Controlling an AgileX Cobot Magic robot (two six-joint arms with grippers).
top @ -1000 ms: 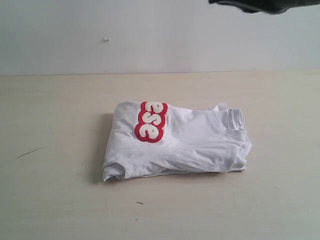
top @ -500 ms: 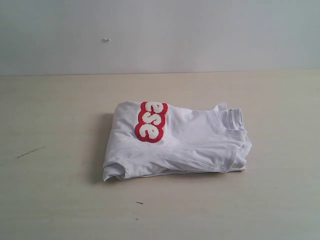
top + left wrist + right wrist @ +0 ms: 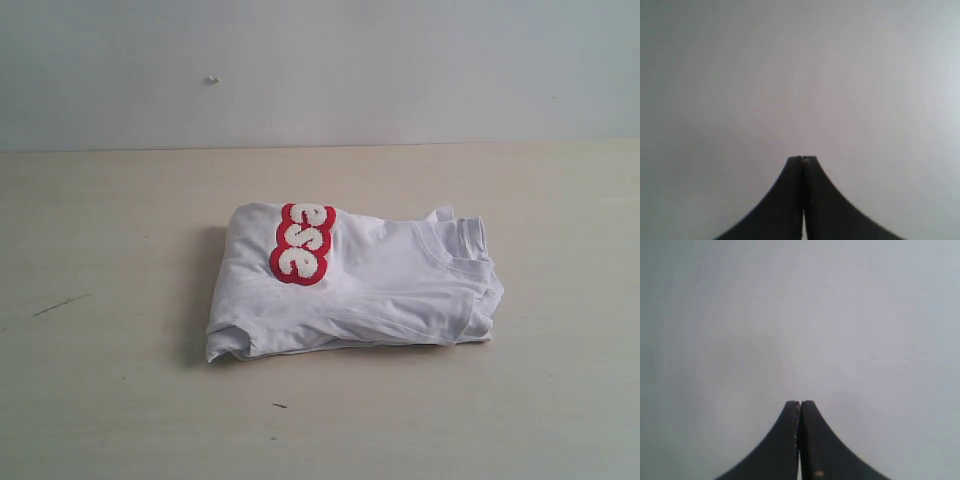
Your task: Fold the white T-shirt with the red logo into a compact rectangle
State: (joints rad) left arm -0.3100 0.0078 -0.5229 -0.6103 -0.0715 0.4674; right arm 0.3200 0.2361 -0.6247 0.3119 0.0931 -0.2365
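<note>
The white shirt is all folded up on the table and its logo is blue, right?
Not blue. The exterior view shows the logo is red with white letters. The white shirt is indeed folded up on the table.

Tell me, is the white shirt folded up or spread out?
Folded. The white T-shirt lies in a compact layered bundle, collar at one end, with only part of the red logo showing.

Dark arm gone from upper right edge
</note>
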